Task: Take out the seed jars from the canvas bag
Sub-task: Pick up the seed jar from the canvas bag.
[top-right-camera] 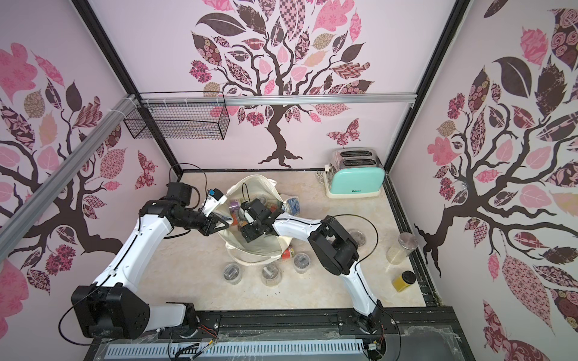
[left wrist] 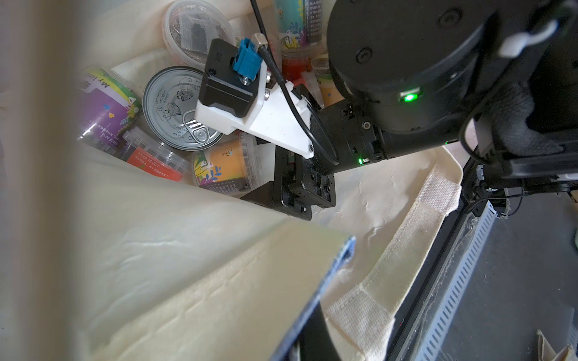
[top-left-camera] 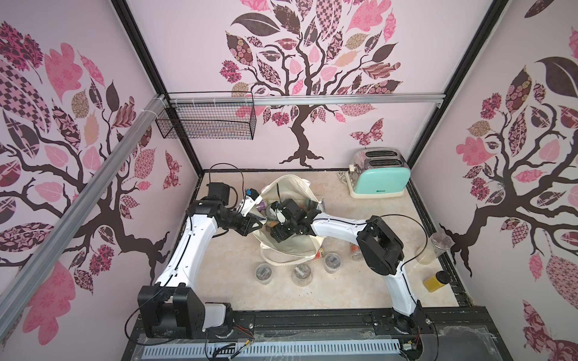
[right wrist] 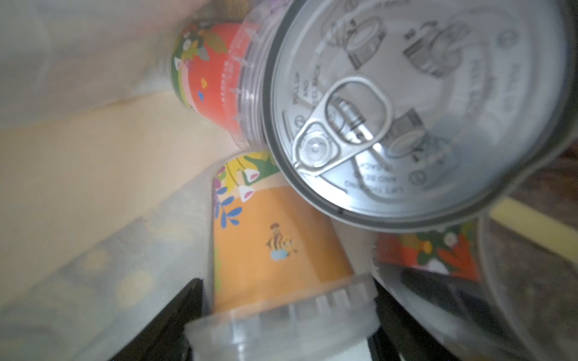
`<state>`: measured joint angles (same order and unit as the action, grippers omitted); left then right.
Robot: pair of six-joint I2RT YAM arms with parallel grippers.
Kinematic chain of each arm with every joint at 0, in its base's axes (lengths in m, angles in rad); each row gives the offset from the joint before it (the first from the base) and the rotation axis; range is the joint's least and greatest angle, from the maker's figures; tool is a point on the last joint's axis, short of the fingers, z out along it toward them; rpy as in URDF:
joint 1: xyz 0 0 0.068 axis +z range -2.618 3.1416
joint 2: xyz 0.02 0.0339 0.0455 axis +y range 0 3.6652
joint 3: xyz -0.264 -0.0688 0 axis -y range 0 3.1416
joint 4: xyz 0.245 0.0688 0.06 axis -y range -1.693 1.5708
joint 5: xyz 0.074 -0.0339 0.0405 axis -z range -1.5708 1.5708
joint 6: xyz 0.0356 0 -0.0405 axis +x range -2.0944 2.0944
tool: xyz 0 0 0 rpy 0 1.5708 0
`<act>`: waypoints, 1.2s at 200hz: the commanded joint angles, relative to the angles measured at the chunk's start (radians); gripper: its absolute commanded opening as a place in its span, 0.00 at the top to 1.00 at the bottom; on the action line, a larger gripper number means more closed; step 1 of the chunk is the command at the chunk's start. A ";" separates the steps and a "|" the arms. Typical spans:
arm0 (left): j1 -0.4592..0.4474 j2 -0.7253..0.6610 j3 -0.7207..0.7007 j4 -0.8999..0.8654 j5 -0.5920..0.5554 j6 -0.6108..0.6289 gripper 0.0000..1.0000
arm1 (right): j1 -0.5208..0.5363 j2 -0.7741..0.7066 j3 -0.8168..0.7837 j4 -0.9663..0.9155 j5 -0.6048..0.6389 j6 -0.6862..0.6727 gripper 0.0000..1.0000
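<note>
Right gripper (right wrist: 291,293)'s jaws flank an orange seed jar (right wrist: 275,243)

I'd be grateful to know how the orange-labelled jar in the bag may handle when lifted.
The orange-labelled clear plastic jar looks small and thin-walled, so probably light; its smooth wall may slip. Lying on its side against the cream canvas bag's cloth, it could roll if nudged.

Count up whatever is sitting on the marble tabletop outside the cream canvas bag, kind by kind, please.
Small clear round seed jars: 5 (one partly hidden)
Mint-green toaster: 1
Tall clear canister with a silver lid: 1
Yellow jar with a black lid: 1
Total outside the cream canvas bag: 8
</note>
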<state>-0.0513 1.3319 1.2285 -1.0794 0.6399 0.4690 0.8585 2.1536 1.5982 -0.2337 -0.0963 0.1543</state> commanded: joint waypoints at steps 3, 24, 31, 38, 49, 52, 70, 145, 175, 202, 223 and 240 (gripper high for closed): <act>-0.004 -0.002 0.002 -0.072 0.016 0.005 1.00 | -0.015 -0.019 -0.023 0.036 0.020 0.005 0.25; -0.005 0.001 0.006 -0.081 0.021 0.011 1.00 | -0.015 -0.054 -0.027 0.045 0.011 0.008 0.26; -0.004 0.004 0.007 -0.080 0.021 0.013 1.00 | -0.014 -0.068 -0.031 0.046 0.016 0.011 0.26; -0.004 0.005 0.007 -0.081 0.018 0.015 1.00 | -0.015 -0.085 -0.036 0.052 0.017 0.016 0.26; -0.005 0.009 0.012 -0.082 0.011 0.010 1.00 | -0.015 -0.109 -0.050 0.067 0.013 0.028 0.26; -0.005 0.010 0.013 -0.083 0.011 0.010 1.00 | -0.014 -0.114 -0.054 0.070 0.010 0.029 0.26; -0.005 0.014 0.011 -0.080 0.015 0.014 1.00 | -0.018 -0.139 -0.052 0.067 -0.005 0.025 0.26; -0.001 0.039 0.052 -0.059 -0.071 -0.043 1.00 | -0.035 -0.280 -0.029 -0.045 -0.044 0.028 0.26; 0.014 0.047 0.061 -0.039 -0.077 -0.072 1.00 | -0.043 -0.367 -0.032 -0.110 -0.053 0.013 0.26; 0.021 0.055 0.074 -0.041 -0.080 -0.082 1.00 | -0.068 -0.456 -0.039 -0.194 -0.062 0.006 0.27; 0.024 0.054 0.065 -0.025 -0.094 -0.088 1.00 | -0.132 -0.549 -0.070 -0.239 -0.204 -0.030 0.27; 0.029 0.059 0.074 -0.031 -0.113 -0.095 1.00 | -0.203 -0.605 -0.063 -0.294 -0.271 -0.046 0.27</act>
<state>-0.0368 1.3743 1.2884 -1.0954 0.5934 0.3927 0.7456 1.6623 1.5284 -0.4210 -0.2379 0.1501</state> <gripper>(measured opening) 0.058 0.733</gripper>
